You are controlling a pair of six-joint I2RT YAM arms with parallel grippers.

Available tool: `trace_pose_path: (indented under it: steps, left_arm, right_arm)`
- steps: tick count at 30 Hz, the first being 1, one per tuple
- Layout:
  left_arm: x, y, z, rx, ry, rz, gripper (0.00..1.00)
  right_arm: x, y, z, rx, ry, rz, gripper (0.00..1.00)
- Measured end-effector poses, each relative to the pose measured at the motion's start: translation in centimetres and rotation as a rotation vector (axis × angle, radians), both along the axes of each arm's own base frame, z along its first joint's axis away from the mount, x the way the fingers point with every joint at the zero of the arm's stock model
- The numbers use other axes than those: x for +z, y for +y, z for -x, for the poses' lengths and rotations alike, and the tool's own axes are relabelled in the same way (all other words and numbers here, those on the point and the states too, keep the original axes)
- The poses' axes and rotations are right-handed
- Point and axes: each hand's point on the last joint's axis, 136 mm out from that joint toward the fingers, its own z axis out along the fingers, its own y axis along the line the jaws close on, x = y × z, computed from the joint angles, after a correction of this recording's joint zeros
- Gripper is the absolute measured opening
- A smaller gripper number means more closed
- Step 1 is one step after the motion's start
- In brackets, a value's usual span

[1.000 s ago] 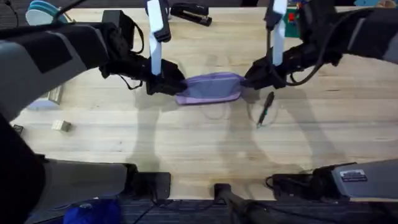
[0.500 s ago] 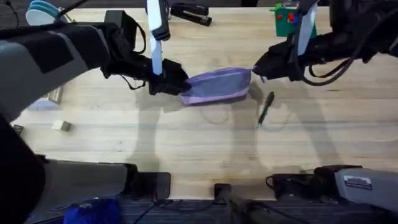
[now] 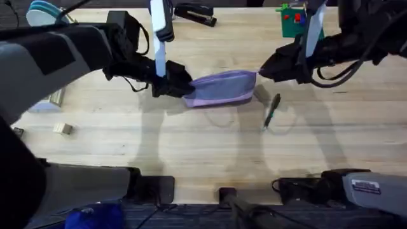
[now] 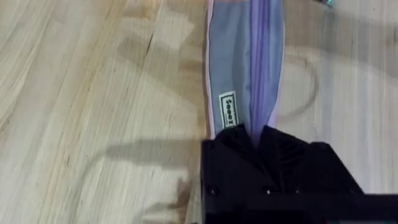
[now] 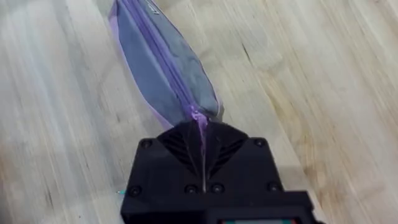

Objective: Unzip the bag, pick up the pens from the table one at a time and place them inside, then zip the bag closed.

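Fingertips of both grippers are visible in the wrist views where they meet the bag (image 3: 222,88), closed on it at either end. In the overhead view we see the left gripper (image 3: 180,87) at the bag's left end and the right gripper (image 3: 261,70) at its right upper corner. The bag is held stretched between them above the table (image 3: 191,140), its right end lifted a little higher than its left.

From the left wrist view, we see the left gripper (image 4: 256,138) pinched tight on the end of the bag (image 4: 245,68), the purple zipper strip running straight into the seam between the black fingers (image 4: 230,146). A small label sits on the bag's grey side just beside those fingers. From the right wrist view, the right gripper (image 5: 202,134) is likewise pressed together on a thin purple tab at the bag's (image 5: 161,65) tip; we cannot make out whether that tab is the zipper pull or only fabric. The zipper line runs along the bag's top, and we cannot tell how far it is parted.

Below and to the right of the bag, near its right end but apart from it, the pen (image 3: 271,111) lies on the table, tilted. Far behind the bag, a black stapler (image 3: 194,14) is cut off by the overhead view's upper edge.
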Motion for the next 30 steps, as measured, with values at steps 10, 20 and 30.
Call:
trace_pose_path:
  steps: [10, 20, 30]
  left_arm:
    - [-0.5, 0.7, -0.1, 0.015, 0.003, -0.039, 0.041]
    - [-0.6, 1.0, -0.2, 0.023, 0.004, -0.050, 0.041]
    - [-0.7, 1.0, -0.2, 0.023, 0.003, -0.052, 0.041]
  right_arm:
    - [0.2, 2.3, -0.1, 0.071, -0.060, 0.028, 0.031]
    - [0.2, 4.8, 0.6, 0.145, -0.098, 0.048, 0.031]
    - [-0.1, 8.2, 0.3, 0.235, -0.158, 0.027, 0.031]
